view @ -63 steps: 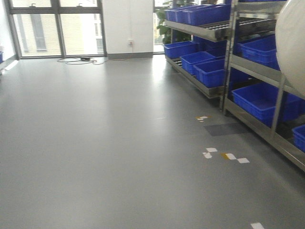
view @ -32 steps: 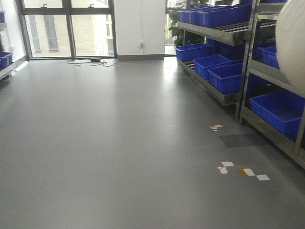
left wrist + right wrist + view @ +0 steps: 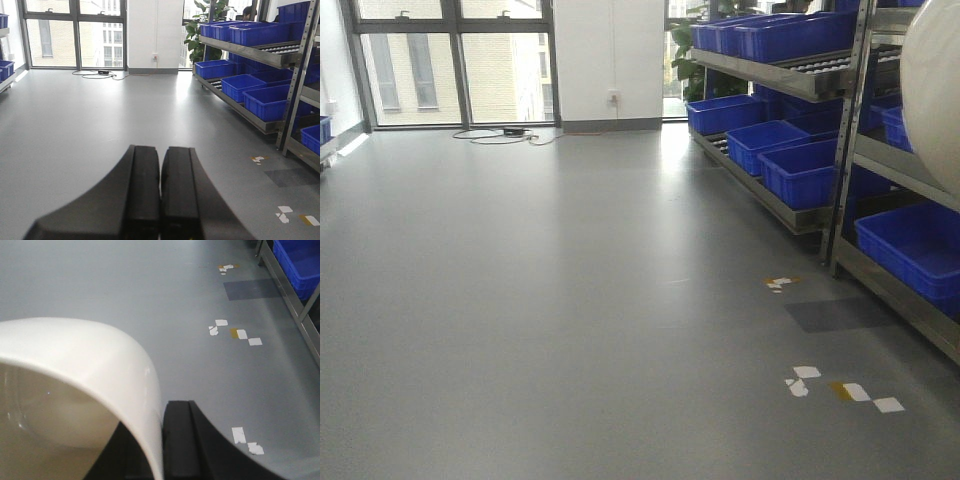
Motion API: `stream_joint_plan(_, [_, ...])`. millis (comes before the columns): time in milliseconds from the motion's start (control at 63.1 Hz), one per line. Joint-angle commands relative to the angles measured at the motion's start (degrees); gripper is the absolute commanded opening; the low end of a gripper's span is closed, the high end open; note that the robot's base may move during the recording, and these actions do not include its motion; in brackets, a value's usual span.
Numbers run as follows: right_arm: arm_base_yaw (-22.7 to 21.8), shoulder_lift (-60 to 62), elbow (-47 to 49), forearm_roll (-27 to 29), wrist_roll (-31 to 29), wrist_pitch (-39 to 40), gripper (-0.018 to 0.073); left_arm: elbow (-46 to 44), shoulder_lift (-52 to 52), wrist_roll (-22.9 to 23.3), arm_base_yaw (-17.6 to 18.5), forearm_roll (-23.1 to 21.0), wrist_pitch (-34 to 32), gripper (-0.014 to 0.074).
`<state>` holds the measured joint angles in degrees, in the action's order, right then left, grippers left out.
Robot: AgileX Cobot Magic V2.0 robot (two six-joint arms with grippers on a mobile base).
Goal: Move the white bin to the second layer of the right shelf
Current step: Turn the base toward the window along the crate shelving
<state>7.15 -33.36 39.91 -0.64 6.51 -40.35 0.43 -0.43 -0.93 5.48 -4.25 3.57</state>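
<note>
The white bin [image 3: 75, 355] fills the left of the right wrist view, held above the grey floor. My right gripper [image 3: 161, 440] is shut on the bin's rim, with one black finger [image 3: 182, 440] outside the wall and the other inside. In the front view the white bin [image 3: 932, 90] shows at the right edge. My left gripper [image 3: 160, 175] is shut with nothing between its fingers. On the right stands a steel rack whose second layer [image 3: 820, 68] has roller rails and blue crates; that same roller layer [image 3: 285, 49] shows in the left wrist view. Both grippers are well short of it.
Blue crates [image 3: 805, 170] fill the rack's lower level. A nearer rack post [image 3: 848, 130] stands ahead on the right. Tape marks [image 3: 840, 388] and a dark patch [image 3: 835, 313] lie on the floor. Cables [image 3: 505, 135] lie by the windows. Another shelf with blue crates [image 3: 5, 67] stands far left.
The view has advanced across the floor. The tape marks have slid lower and to the right, and the rack sits nearer. The bin stays at the same place in the view.
</note>
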Motion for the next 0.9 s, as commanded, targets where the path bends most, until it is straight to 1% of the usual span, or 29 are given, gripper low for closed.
stream_joint_plan(0, [-0.4,-0.3,1.7,-0.3,0.1,5.4,0.0048,2.1,-0.2,0.4,0.3,-0.1,-4.7,0.0085])
stream_joint_plan(887, [-0.4,-0.3,1.7,-0.3,0.1,5.4,0.0048,2.1,-0.2,0.4,0.3,-0.1,-4.7,0.0085])
